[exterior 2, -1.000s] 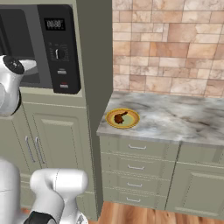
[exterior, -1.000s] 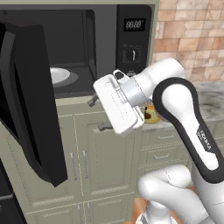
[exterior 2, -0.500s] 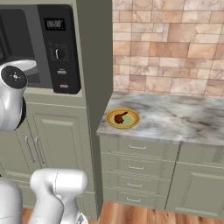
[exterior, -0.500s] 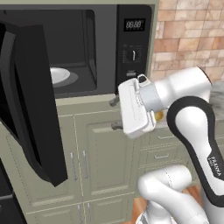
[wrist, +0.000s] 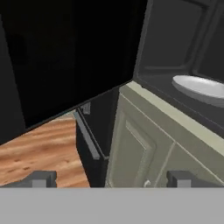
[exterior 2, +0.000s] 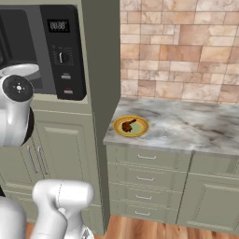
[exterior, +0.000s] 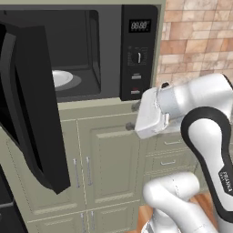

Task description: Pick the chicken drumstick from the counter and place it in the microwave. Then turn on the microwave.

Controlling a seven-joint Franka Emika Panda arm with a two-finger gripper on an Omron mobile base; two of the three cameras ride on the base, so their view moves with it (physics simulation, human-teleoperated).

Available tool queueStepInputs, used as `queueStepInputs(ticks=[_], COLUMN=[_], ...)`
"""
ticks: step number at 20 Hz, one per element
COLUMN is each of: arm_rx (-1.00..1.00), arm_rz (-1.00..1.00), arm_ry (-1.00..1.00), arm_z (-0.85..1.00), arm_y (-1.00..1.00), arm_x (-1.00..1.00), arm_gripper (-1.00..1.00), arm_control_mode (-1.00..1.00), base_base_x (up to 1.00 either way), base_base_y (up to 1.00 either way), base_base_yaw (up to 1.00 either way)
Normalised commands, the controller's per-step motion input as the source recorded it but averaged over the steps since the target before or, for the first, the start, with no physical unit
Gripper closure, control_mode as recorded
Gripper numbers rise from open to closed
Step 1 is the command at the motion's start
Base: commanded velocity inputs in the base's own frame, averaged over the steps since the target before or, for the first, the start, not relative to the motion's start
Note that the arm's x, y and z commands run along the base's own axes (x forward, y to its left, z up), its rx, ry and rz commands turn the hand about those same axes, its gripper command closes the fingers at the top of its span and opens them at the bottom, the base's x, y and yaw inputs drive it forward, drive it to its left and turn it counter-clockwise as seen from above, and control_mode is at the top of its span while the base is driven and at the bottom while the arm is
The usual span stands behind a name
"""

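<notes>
The chicken drumstick (exterior 2: 126,125) lies on a round yellow-green plate (exterior 2: 141,131) at the left end of the marbled counter (exterior 2: 196,128). The microwave (exterior: 104,50) stands open, its black door (exterior: 32,104) swung out to the left and a white turntable plate (exterior: 61,78) inside. My gripper (exterior: 131,117) hangs open and empty just below the microwave's control panel (exterior: 139,50), pointing left along the cabinet front. In the hand view the gripper (wrist: 111,179) looks past the open door (wrist: 65,57) toward the turntable plate (wrist: 199,87).
Beige cabinet doors (exterior: 107,159) run below the microwave, and drawers (exterior 2: 147,177) sit under the counter. A brick wall (exterior 2: 186,51) backs the counter. A tall cabinet side (exterior 2: 102,93) separates microwave and counter. Wooden floor (wrist: 39,153) lies below.
My hand has swung to the right, from in front of the microwave's opening to below its control panel. The gripper stayed open. The drumstick has not moved.
</notes>
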Motion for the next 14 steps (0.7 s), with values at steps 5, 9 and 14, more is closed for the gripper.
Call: queueStepInputs(ticks=[5, 9, 14], arm_rx=[0.04, 0.00, 0.00], arm_rz=[-0.27, -0.33, -0.28], arm_ry=[0.12, 0.07, 0.07], arm_z=[-0.01, -0.06, -0.05], arm_y=[-0.35, -0.29, -0.37], arm_x=[0.20, 0.15, 0.06], arm_gripper=[-1.00, -1.00, -1.00], arm_control_mode=[-1.00, -1.00, -1.00], base_base_x=[0.00, 0.00, 0.00], base_base_y=[0.00, 0.00, 0.00], base_base_yaw=[0.00, 0.00, 0.00])
